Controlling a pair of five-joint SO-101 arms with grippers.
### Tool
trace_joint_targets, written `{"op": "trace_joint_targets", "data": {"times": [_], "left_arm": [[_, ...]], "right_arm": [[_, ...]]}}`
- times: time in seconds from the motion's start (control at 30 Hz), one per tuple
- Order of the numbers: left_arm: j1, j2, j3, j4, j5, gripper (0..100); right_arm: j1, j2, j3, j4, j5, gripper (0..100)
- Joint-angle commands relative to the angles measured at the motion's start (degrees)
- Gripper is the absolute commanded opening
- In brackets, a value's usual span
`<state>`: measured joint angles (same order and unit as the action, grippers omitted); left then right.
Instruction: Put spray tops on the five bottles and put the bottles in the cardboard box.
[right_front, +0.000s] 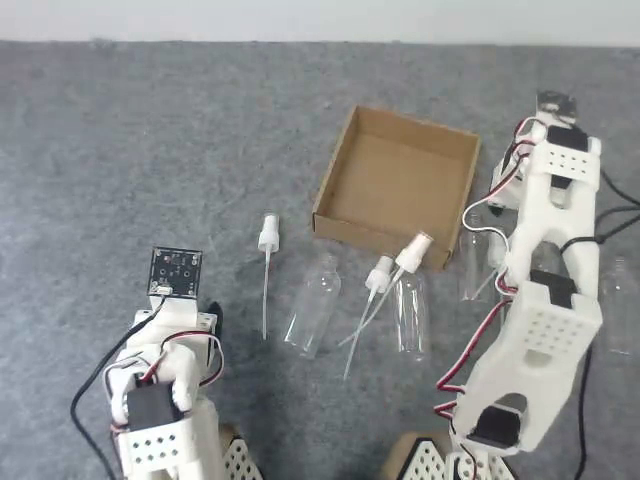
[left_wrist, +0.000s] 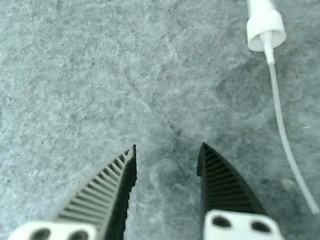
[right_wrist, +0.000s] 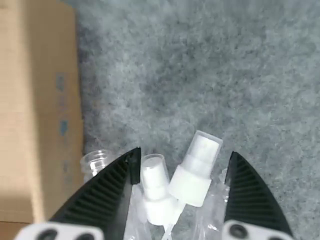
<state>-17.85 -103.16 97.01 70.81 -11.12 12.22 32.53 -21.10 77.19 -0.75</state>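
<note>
My left gripper (left_wrist: 167, 148) hangs open over bare grey carpet, nothing between its fingers. Off to one side lies a white spray top (left_wrist: 265, 27) with its long thin tube, the same spray top (right_front: 268, 235) that lies left of a clear bottle (right_front: 313, 305). My right gripper (right_wrist: 184, 155) is open just above two white spray tops (right_wrist: 195, 172) and clear bottles, with a bottle mouth (right_wrist: 97, 161) beside one finger; I cannot tell whether those tops are fitted. The cardboard box (right_front: 335, 180) stands empty behind. Two more spray tops (right_front: 413, 252) lie by a second bottle (right_front: 411, 315).
The right arm (right_front: 545, 330) covers the table's right side, with more clear bottles (right_front: 475, 265) partly hidden beneath and beside it. The left arm (right_front: 165, 400) sits at the front left. The box wall (right_wrist: 37, 110) is close beside the right gripper.
</note>
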Motion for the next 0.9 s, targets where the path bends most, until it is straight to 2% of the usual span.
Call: {"op": "trace_joint_targets", "data": {"times": [0.0,0.47,0.67,0.87], "left_arm": [[-0.3,-1.2,-0.5,-1.1,-0.3,18],[-0.3,-1.2,-0.5,-1.1,-0.3,18],[-0.3,-1.2,-0.5,-1.1,-0.4,18],[-0.3,-1.2,-0.5,-1.1,-0.4,18]], "right_arm": [[0.6,0.9,-0.5,-0.4,-0.7,23.6],[6.7,4.4,-0.5,-1.5,-0.6,23.4],[6.3,4.4,-0.5,-1.5,-0.3,13.5],[6.5,4.4,-0.3,-3.7,-0.1,11.4]]}}
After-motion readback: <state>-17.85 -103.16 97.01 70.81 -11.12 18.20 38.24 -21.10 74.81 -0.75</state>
